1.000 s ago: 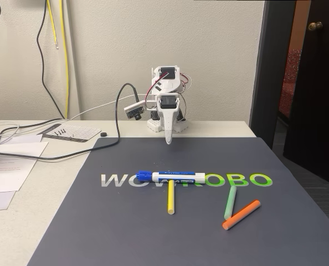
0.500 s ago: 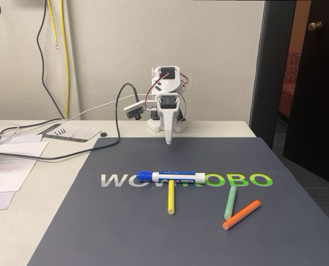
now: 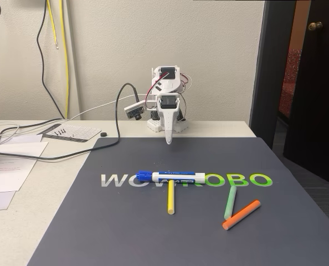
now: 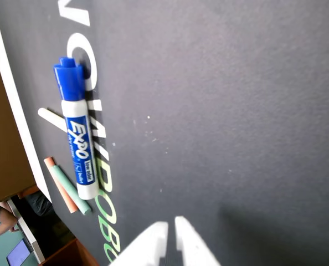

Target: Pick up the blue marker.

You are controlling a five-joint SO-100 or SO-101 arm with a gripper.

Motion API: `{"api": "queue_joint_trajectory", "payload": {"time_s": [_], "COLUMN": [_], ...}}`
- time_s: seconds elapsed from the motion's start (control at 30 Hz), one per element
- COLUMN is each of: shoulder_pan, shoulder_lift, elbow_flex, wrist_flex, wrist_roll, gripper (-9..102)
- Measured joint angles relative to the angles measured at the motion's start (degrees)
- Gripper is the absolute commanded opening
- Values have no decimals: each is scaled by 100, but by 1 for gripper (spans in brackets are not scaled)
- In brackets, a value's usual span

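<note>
No change across last second | gripper [image 3: 168,141] parked upper centre of fixed view, fingers pressed together, empty | blue marker [image 3: 170,177] untouched mid-frame on dark mat [image 3: 153,238] | approach not begun.

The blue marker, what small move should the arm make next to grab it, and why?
Probably reach forward over the mat toward the blue marker: the gripper hangs near the arm's base, well short of it, fingertips nearly together, holding nothing. It must also open.

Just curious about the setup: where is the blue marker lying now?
In the fixed view the blue marker lies flat across the mat's printed lettering, its cap pointing left, just above the yellow stick.
</note>
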Motion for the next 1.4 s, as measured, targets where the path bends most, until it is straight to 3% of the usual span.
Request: {"api": "queue_joint_trajectory", "payload": {"time_s": [0.6, 0.73, 0.87, 1.0, 1.2, 1.4], "shoulder_pan": [0, 53, 79, 211, 26, -193], "shoulder_lift": [0, 0, -132, -2224, -6363, -9246], "elbow_flex": [0, 0, -44, -1354, -5019, -8007], "wrist_flex": [-44, -123, -457, -633, 633, 1415], "wrist_roll": [237, 308, 308, 281, 325, 483], "gripper": [0, 10, 6, 2, 2, 1]}}
